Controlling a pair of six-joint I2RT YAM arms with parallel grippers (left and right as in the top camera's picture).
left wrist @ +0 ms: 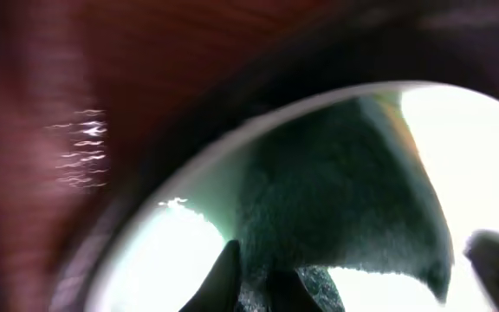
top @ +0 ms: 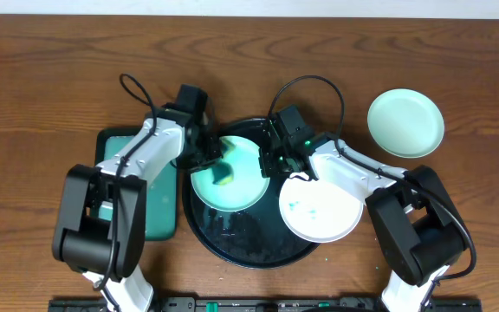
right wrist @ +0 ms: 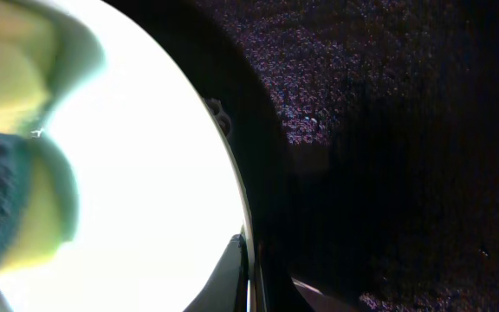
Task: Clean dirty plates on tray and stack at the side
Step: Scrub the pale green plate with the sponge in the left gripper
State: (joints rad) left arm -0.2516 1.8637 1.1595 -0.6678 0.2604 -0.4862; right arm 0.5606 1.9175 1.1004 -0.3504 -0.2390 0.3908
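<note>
Three plates are seen from above: one pale green plate (top: 245,186) is lying inside the round black tray (top: 249,238), toward its upper left; one white plate (top: 319,212), marked with a few small teal smears, is set at the right side of the tray and overlaps its rim; a second green plate (top: 405,123) is placed well apart on the wooden table (top: 59,69), at the upper right. A yellow and teal sponge (top: 224,177) is pressed onto the green plate in the tray and is clamped by the left gripper (top: 215,165), which is reached in from the plate's upper left edge. In the left wrist view the dark, fuzzy face of the sponge is seen between the fingers, with the pale surface of the plate below it; that picture is blurred. The right gripper (top: 267,162) is closed on the right rim of the same green plate; in the right wrist view the thin rim is pinched between the fingers (right wrist: 232,277), with the dark floor of the tray beside it and the sponge at the far left. A teal rectangular tray (top: 158,217) is partly covered by the left arm, just beside the black tray on its left
</note>
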